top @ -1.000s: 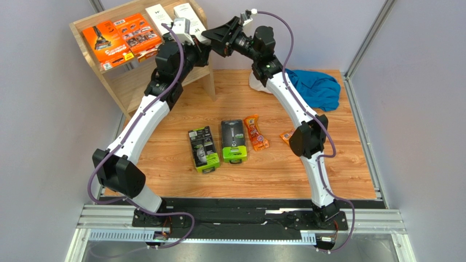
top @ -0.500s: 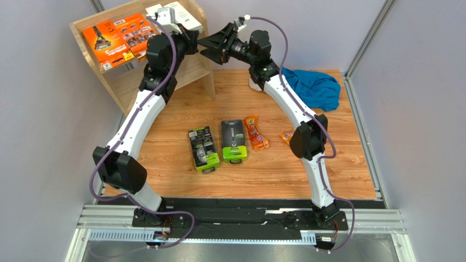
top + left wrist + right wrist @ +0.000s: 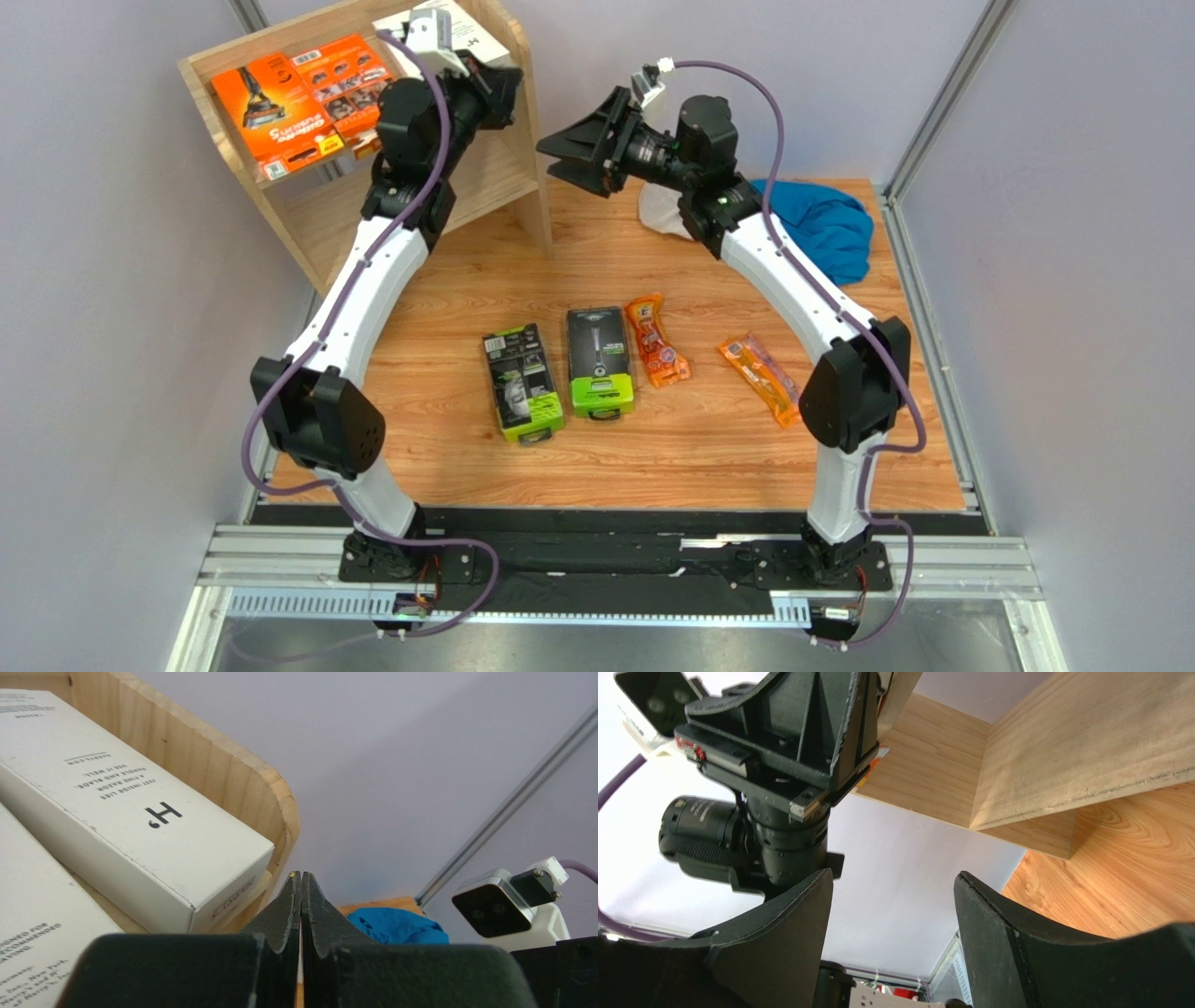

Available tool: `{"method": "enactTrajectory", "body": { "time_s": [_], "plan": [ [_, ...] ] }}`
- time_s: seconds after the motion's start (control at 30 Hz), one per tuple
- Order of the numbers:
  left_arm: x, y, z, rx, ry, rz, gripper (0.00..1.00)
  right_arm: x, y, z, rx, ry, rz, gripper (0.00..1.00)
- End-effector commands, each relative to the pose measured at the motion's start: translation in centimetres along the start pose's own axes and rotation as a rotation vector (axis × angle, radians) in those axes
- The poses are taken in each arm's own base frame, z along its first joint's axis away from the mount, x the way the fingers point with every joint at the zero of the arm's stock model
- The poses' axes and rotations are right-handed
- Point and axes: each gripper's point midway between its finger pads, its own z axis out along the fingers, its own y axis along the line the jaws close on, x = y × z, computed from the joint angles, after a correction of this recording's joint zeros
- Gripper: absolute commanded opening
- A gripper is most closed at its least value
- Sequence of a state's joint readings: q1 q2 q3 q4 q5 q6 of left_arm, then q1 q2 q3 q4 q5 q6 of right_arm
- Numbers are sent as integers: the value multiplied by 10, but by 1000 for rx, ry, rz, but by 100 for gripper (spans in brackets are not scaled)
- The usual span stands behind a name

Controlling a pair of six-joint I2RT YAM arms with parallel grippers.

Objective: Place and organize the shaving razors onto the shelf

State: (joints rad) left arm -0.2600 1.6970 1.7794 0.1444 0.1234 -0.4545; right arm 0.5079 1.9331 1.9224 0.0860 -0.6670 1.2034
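— What's on the shelf (image 3: 533, 196)?
— Two flat orange packs (image 3: 298, 95) lie on the left of its top tier, two white boxes (image 3: 133, 822) on the right. The left gripper (image 3: 301, 877) sits just beside those boxes, jaws pressed together, holding nothing.
— And off the shelf?
— Just right of it, the right gripper (image 3: 892, 875) hangs spread wide, empty. In front of the shelf, on the table (image 3: 701, 448), lie two black-and-lime packs (image 3: 522, 382) and two small orange packets (image 3: 655, 340).

The shelf's (image 3: 526, 168) top tier is full for me: flat orange packs (image 3: 302, 95) left, white boxes (image 3: 133, 819) right, my left arm (image 3: 407, 119) hanging over that end. Bare counter (image 3: 463, 287) lies open between the shelf and the row of packs (image 3: 596, 361). A blue cloth (image 3: 814, 224) fills the far-right corner.
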Motion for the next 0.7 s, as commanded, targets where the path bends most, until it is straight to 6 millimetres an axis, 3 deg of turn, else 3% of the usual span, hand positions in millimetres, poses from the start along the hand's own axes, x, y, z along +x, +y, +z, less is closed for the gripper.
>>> {"method": "enactTrajectory", "body": {
  "time_s": [0.0, 0.03, 0.07, 0.1, 0.13, 0.17, 0.2, 0.27, 0.3, 0.4, 0.5, 0.57, 0.6, 0.63, 0.67],
  "plan": [
    [-60, -46, -44, 133, -125, -36, 0, 7, 27, -26, 13, -6, -131, 68],
    [-54, -47, -50, 138, -107, -43, 2, 15, 7, -31, 84, 13, -129, 68],
    [-54, -50, -56, 143, -99, -46, 11, 18, 12, -38, 99, 11, -142, 68],
    [-57, -57, -68, 152, -86, -51, 17, 22, 5, -43, 127, 10, -143, 68],
    [-49, -56, -74, 148, -55, -62, 25, 32, -20, -48, 184, 19, -114, 68],
    [-46, -59, -80, 152, -35, -70, 41, 36, -18, -57, 195, 12, -131, 68],
    [-42, -66, -92, 174, 5, -76, 47, 41, -26, -62, 218, 17, -135, 68],
    [-20, -66, -102, 181, 84, -89, 62, 58, -60, -83, 347, 35, -143, 68],
    [-14, -73, -113, 216, 120, -94, 66, 64, -81, -95, 439, 33, -128, 68],
    [28, -70, -133, 222, 256, -125, 75, 80, -118, -128, 601, 54, -186, 68],
    [77, -73, -156, 236, 423, -137, 80, 79, -161, -183, 913, 43, -280, 69],
    [104, -74, -171, 228, 507, -131, 84, 73, -171, -208, 1041, 45, -347, 70],
    [114, -83, -181, 247, 539, -134, 85, 66, -180, -231, 1175, 24, -382, 71],
    [136, -81, -191, 239, 586, -144, 85, 62, -183, -241, 1220, 43, -429, 72],
    [145, -84, -197, 246, 603, -145, 91, 61, -187, -249, 1262, 55, -449, 72]
  ]
}}
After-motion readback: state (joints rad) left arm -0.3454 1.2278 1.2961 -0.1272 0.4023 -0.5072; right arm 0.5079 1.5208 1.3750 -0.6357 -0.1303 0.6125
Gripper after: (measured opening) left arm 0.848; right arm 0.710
